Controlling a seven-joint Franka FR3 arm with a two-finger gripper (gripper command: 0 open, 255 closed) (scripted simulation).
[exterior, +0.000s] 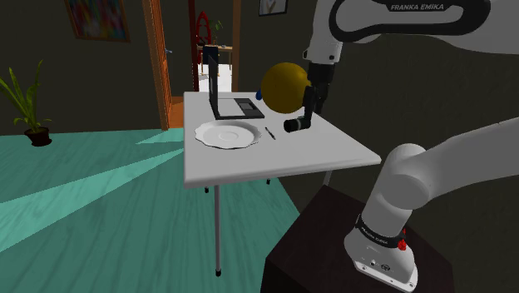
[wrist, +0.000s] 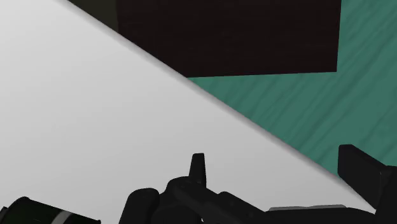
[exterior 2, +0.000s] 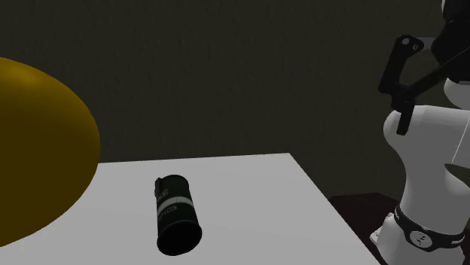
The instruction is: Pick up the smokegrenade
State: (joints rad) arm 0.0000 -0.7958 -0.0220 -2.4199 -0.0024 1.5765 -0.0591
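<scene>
Smokegrenade, shoulder view: dark cylinder (exterior: 293, 126) lying on its side on the white table (exterior: 333, 154), between the white plate (exterior: 227, 133) and the table's edge at that view's right, with the yellow ball (exterior: 283, 86) behind it.
Gripper, shoulder view: gripper (exterior: 310, 112) hangs pointing down, lined up close to the smokegrenade from this angle. Contact cannot be judged here.
Smokegrenade, second exterior view: it (exterior 2: 178, 215) lies alone on bare table (exterior 2: 256, 199) with a pale band around its body. Nothing touches it.
Gripper, second exterior view: gripper (exterior 2: 399, 79) is high at that view's right, before the white arm, well apart from the smokegrenade.
Table edge, wrist view: the hand looks down on the table's edge (wrist: 95, 114), the dark stand (wrist: 229, 38) and teal floor (wrist: 305, 108). One end of the smokegrenade (wrist: 38, 213) shows off to one side of the hand, not between the fingers.
Hand state, wrist view: the black fingers (wrist: 359, 172) stand apart with bare table between them, so the hand is wide and holds nothing.
Step in hand: approach, by my judgement. No grasp has begun.
Next move calls for: carrying the hand inward over the table until it is above the cylinder, turning the wrist so the fingers straddle its round body across the axis, then lowering and closing. It may roll if nudged from one side.
</scene>
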